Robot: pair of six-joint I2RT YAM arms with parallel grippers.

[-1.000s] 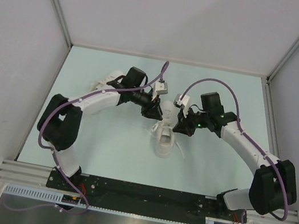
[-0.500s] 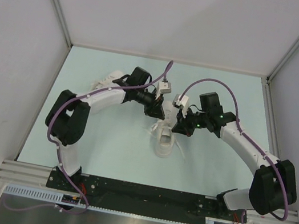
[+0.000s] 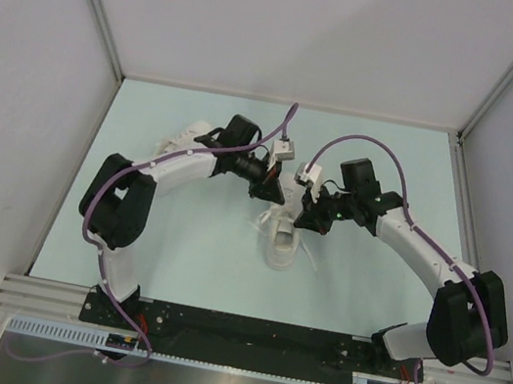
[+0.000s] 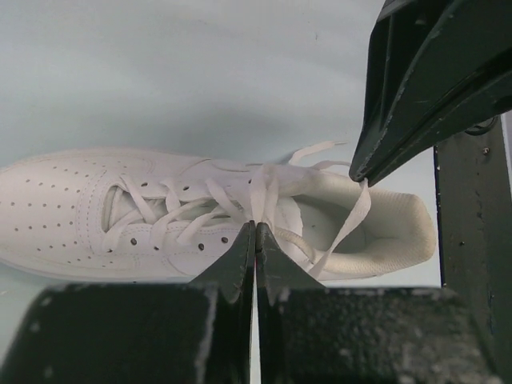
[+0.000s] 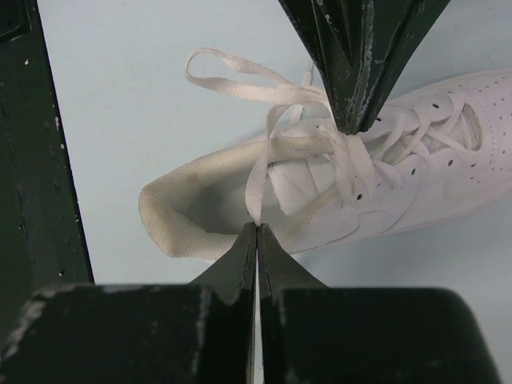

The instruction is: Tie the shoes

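Observation:
One white shoe [image 3: 283, 244] lies mid-table with its heel toward the arm bases; it also shows in the left wrist view [image 4: 72, 204] and the right wrist view [image 5: 448, 160]. My left gripper [image 4: 255, 226] is shut on the lace strands [image 4: 262, 192] where they cross above the tongue; from above it [image 3: 273, 195] hangs over the shoe's laced middle. My right gripper [image 5: 256, 226] is shut on one lace end [image 5: 258, 180] that rises from the shoe's opening; from above it [image 3: 308, 219] sits at the shoe's right side. A loose lace loop [image 5: 232, 68] lies on the table beside the heel.
The pale blue table [image 3: 390, 166] is walled in by grey panels at the left, back and right. A white shape [image 3: 167, 145] lies behind the left arm, mostly hidden. The black base rail [image 3: 252, 331] runs along the near edge.
My left gripper has closed on the laces, and its arm has shifted slightly right toward the shoe. The right gripper has stayed shut on its lace end.

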